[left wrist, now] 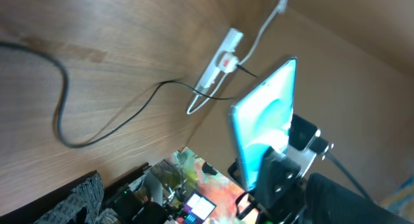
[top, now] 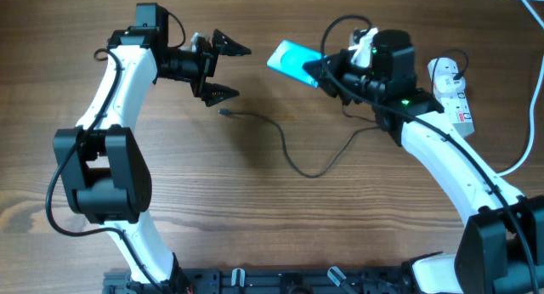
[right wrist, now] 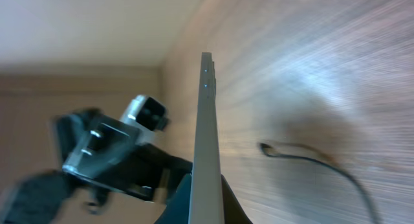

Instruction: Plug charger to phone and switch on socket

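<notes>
— Jaws on the left gripper (top: pixel 243 71)?
— Spread wide; the charger (top: pixel 289 161) is laid loose on the table (top: pixel 255 226) just below them
— Further right?
— The phone (top: pixel 290 59) is pinched, tilted off the wood, by the right gripper (top: pixel 320 73); the socket (top: pixel 453 92) is laid beyond, near the edge

— Which colour is seen on the phone (top: pixel 293 62)?
— A light blue face is shown, shaded towards teal at one end; from the right wrist its edge is seen as grey
— And the cable (top: pixel 289 154)?
— Black throughout, set against a table (top: pixel 255 234) marked with brown wood grain
— The strip (top: pixel 453 90)?
— White, with a red switch (top: pixel 464 115)
— The left arm (top: pixel 110 86) and right arm (top: pixel 450 158)?
— White shells are joined by black joints
</notes>
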Robot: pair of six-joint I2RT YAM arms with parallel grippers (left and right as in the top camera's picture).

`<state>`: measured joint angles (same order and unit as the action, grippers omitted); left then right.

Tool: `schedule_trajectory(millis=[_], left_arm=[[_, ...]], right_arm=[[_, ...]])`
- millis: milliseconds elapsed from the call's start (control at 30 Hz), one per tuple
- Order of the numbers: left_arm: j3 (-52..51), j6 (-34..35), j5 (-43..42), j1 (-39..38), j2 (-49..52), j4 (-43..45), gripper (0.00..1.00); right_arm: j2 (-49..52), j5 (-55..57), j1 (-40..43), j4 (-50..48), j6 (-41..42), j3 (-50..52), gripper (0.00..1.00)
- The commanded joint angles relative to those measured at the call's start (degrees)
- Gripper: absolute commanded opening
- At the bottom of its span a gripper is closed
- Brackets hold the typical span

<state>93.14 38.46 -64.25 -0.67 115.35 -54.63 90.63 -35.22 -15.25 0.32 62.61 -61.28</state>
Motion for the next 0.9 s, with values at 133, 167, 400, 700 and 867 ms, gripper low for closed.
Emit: schedule_trajectory(millis=[133, 167, 400, 700, 867], left_arm=[[1.05, -0.09, -6.01, -0.39, -1.79, 6.56, 1.0], [1.05, 1.29, -6.01, -0.39, -1.79, 8.11, 1.0], [1.05, 15.1, -5.99, -0.87, -1.79, 16.79, 0.95], [1.05, 28.37, -5.7, -1.86, -1.79, 20.87, 0.63], [1.05, 29.57, -3.93, -2.69, -1.79, 20.85, 0.53]], right_arm=[[-1.97, 14.38, -7.06, -4.22, 30.69, -0.96, 0.04], [-1.97, 18.88, -8.98, -4.46, 33.44, -0.96, 0.04], [1.07, 32.04, -16.76, -18.64, 37.0, -0.98, 0.04], [6.25, 32.85, -19.3, -20.26, 40.04, -0.98, 0.04], [6.8, 32.85, -19.3, -21.75, 41.07, -0.98, 0.04]])
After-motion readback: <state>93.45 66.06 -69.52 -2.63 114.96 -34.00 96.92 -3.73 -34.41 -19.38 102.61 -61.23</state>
